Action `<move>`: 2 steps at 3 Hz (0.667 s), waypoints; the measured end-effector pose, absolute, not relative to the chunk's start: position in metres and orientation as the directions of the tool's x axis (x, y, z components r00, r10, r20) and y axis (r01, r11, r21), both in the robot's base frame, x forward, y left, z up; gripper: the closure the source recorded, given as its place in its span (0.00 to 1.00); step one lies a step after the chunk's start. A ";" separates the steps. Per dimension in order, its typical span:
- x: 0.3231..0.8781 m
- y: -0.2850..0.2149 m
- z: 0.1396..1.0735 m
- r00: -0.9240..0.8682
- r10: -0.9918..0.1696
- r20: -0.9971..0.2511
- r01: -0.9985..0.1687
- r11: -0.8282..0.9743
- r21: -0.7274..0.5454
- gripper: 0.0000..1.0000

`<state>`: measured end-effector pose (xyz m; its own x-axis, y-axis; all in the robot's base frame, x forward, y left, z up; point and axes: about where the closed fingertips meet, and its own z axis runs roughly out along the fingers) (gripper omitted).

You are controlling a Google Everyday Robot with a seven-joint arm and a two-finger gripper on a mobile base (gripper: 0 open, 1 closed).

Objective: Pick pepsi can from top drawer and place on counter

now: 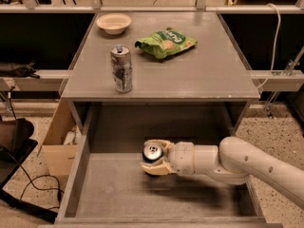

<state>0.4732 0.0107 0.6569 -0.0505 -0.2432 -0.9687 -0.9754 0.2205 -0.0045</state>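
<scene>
The pepsi can [153,152] stands upright in the open top drawer [118,189], near its middle, with its silver top showing. My gripper [154,157] reaches in from the right on a white arm, and its tan fingers [156,169] close around the can on both sides. The can sits low, near the drawer's bottom. The counter [199,75] lies above and behind the drawer.
On the counter stand a taller silver-grey can [122,69] at the front left, a green chip bag [166,42] in the middle and a cream bowl [114,23] at the back left. A cardboard box [59,144] and cables lie on the floor to the left.
</scene>
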 end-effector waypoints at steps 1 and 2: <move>0.473 0.011 0.664 -0.056 -0.237 -0.970 -0.975 0.223 0.002 1.00; 0.475 0.008 0.697 -0.083 -0.209 -0.974 -0.970 0.240 0.031 1.00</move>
<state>0.4751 0.0084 0.6974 -0.0829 -0.2091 -0.9744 -0.9702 0.2402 0.0310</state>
